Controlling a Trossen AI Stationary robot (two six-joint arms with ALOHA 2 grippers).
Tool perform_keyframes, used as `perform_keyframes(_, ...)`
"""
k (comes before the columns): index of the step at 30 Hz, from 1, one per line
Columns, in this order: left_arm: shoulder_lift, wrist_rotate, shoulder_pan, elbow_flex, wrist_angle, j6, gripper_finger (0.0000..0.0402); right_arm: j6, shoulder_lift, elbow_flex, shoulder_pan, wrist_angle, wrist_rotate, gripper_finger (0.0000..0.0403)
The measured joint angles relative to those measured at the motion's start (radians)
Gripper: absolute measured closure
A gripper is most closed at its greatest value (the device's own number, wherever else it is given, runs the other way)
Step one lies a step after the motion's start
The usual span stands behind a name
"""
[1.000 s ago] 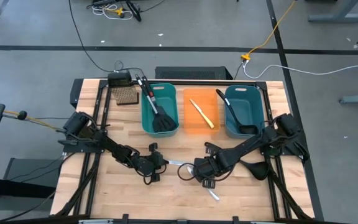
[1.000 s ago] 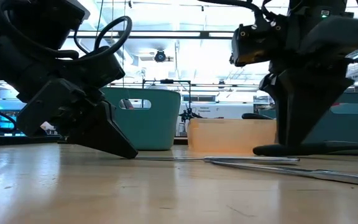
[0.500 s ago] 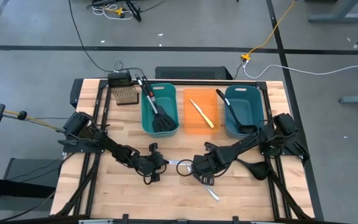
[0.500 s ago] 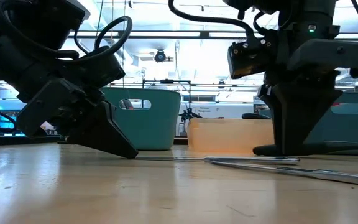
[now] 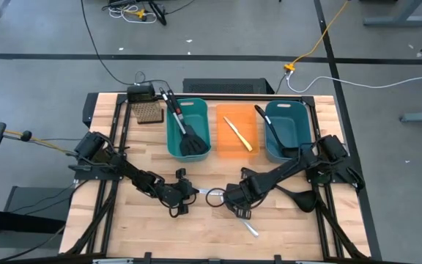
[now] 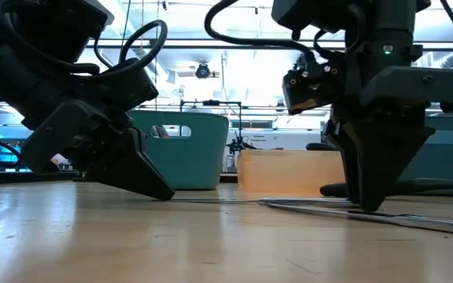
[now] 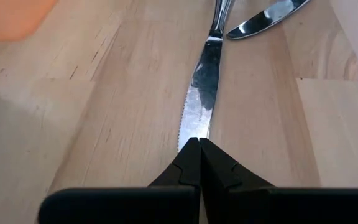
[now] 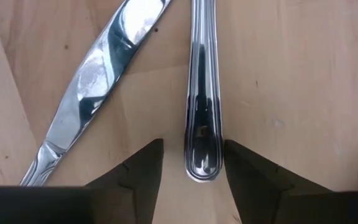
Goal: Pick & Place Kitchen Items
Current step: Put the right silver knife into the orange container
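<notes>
Both arms are working low at the front-middle of the pale wooden counter [image 5: 123, 227], w/ two silver table knives lying between them.

The left end effector [image 7: 199, 148] is sitting w/ its two dark fingers pressed together, tips touching the blade end of the first silver serrated table knife [image 7: 199, 93]; whether it's actually pinching the blade can't be told. In the high view this left end effector [image 5: 189, 190] is lying just left of that knife [image 5: 209, 193].

The right end effector [image 8: 193, 163] is hanging w/ its fingers spread, straddling the rounded handle end of the same silver knife [image 8: 202, 106], one finger [image 8: 143, 163] on each side, not touching it. The second silver table knife [image 8: 101, 81] is lying just beside, angled away, blade near the handle. From above, the right end effector [image 5: 234, 204] is sitting close to the left one, and the second knife [image 5: 250, 228] is running toward the counter's front edge.

At the back: black slotted spatulas [image 5: 187, 136] are leaning in the left teal plastic bin [image 5: 171, 139], a yellow-handled knife [image 5: 238, 133] is lying in the orange bin [image 5: 224, 150], a long black ladle [image 5: 277, 136] is resting in the right teal bin [image 5: 297, 110]. Another black ladle [image 5: 299, 198] is lying on the counter by the right arm. A small brown perforated block [image 5: 148, 113] is sitting at the back left corner.
</notes>
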Motion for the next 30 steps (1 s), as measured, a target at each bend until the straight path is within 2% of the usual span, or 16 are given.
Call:
perform_keyframes(8, -0.002, 0.070, 0.036, 0.002, -0.007, -0.052, 0.0401, -0.005, -0.001, -0.002, -0.004, 0.003, -0.005, 0.0233)
perform_keyframes(19, -0.003, 0.075, 0.043, 0.005, -0.027, -0.035, 0.0401, -0.022, 0.001, -0.004, -0.004, -0.003, -0.027, 0.0235)
perform_keyframes(24, -0.003, 0.073, 0.043, 0.005, -0.027, -0.035, 0.0401, -0.027, 0.001, -0.004, -0.011, -0.009, -0.031, 0.0261)
perform_keyframes(30, -0.003, 0.067, 0.042, 0.005, -0.028, -0.035, 0.0401, -0.025, 0.004, -0.004, -0.025, -0.013, -0.037, 0.0318)
